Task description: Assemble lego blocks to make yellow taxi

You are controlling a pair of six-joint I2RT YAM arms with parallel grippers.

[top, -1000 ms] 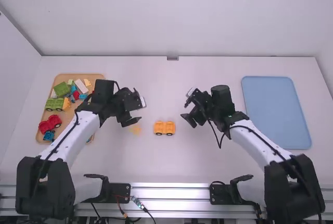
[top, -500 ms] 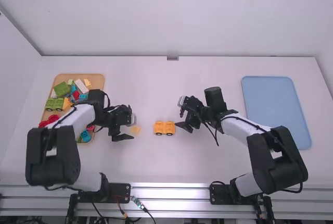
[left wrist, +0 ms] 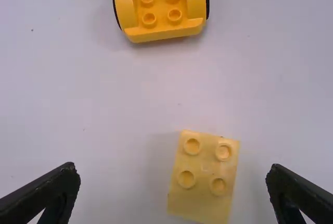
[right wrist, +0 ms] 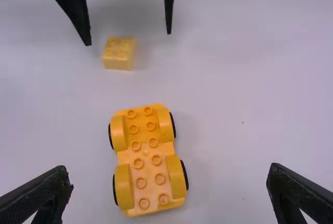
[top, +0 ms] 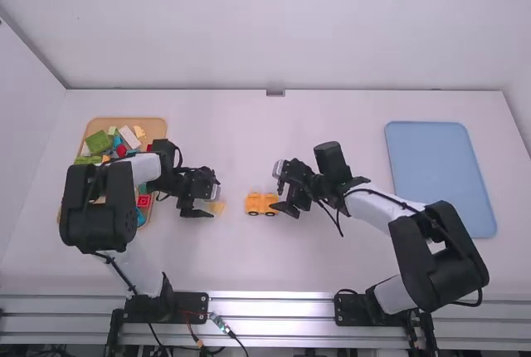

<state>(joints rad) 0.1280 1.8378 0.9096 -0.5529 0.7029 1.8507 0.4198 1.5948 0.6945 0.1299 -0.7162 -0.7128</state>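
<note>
Okay, looks like pickup time: left gripper (left wrist: 173, 168) and right gripper (right wrist: 169, 168) are wide open and empty, pale yellow block (left wrist: 203, 174) and wheeled base (right wrist: 146, 153) sit near the worktop's (top: 282, 270) middle, so next the left probably pinches the block.

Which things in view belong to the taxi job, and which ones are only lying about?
For the taxi:
- wheeled base
- yellow block
- left gripper
- right gripper

Probably just lying about:
- blue tray
- green block
- white block
</note>
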